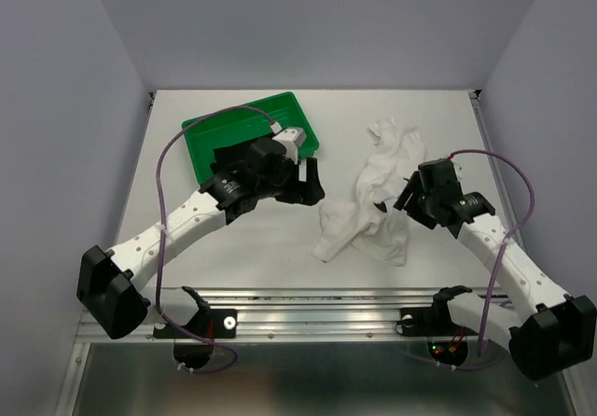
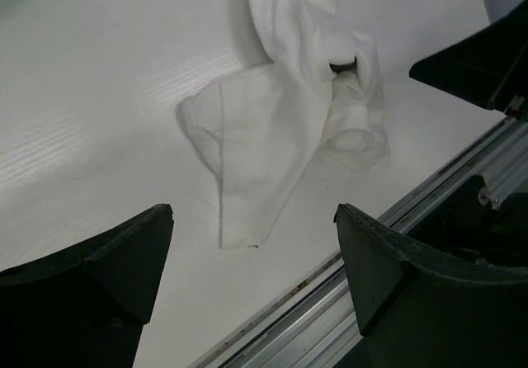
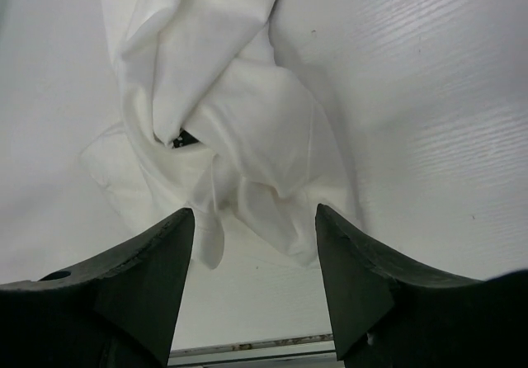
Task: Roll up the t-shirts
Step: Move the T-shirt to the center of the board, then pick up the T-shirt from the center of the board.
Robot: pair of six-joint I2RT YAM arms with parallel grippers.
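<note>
At center-right of surface (image 1: 242, 239), white t-shirt (image 1: 378, 201) lies crumpled. Left fingers (image 2: 99, 261) spread wide, empty, just left of it; right fingers (image 3: 124, 269) apart, empty, at its right edge. Green tray (image 1: 210, 131) at rear-left.

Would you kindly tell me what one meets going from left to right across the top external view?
Left arm's base → green tray → white t-shirt → right arm's base.
</note>
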